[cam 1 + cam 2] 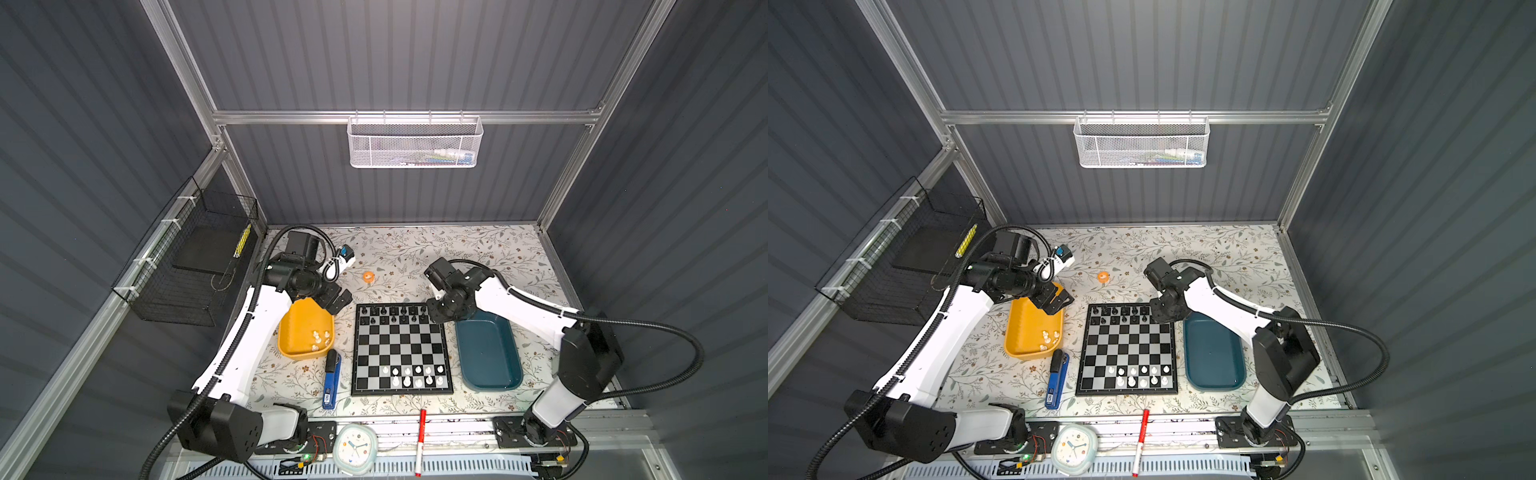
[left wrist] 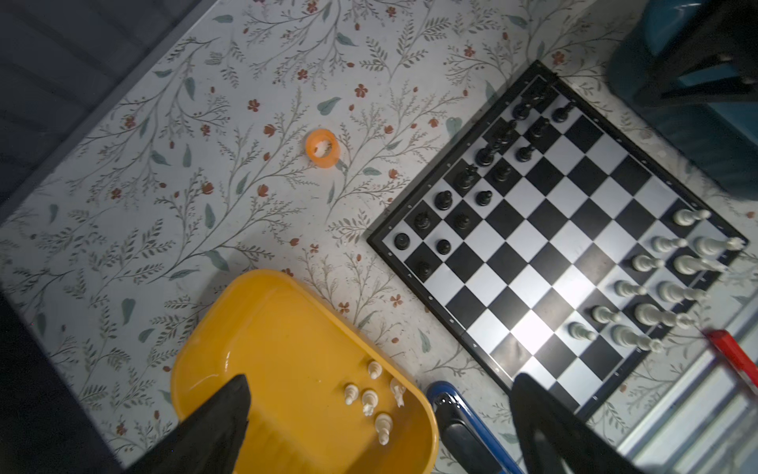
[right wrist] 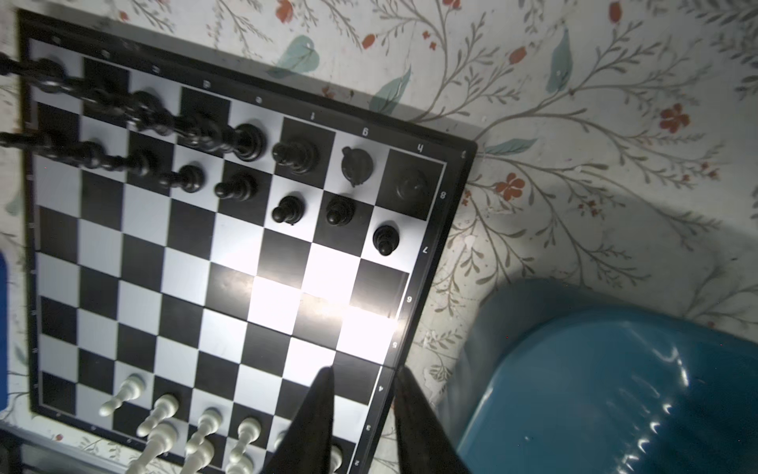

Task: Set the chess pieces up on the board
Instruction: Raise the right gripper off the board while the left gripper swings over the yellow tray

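While left gripper (image 1: pixel 337 303) hangs spread wide over far end of yellow tray (image 1: pixel 295 332) with five loose white pieces (image 1: pixel 318 336), right gripper (image 3: pixel 363 371) slightly parted, pinching nothing, at board (image 1: pixel 401 345) right edge by teal tray (image 1: pixel 488 353), black pieces (image 1: pixel 392 311) on far two rows, other white pieces (image 1: pixel 406 380) on near two rows.

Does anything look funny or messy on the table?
Yes. Five white chess pieces sit in the yellow tray, some seemingly tipped over, instead of standing on the board. That leaves empty squares at one end of the white rows, while the black pieces fill both of theirs.
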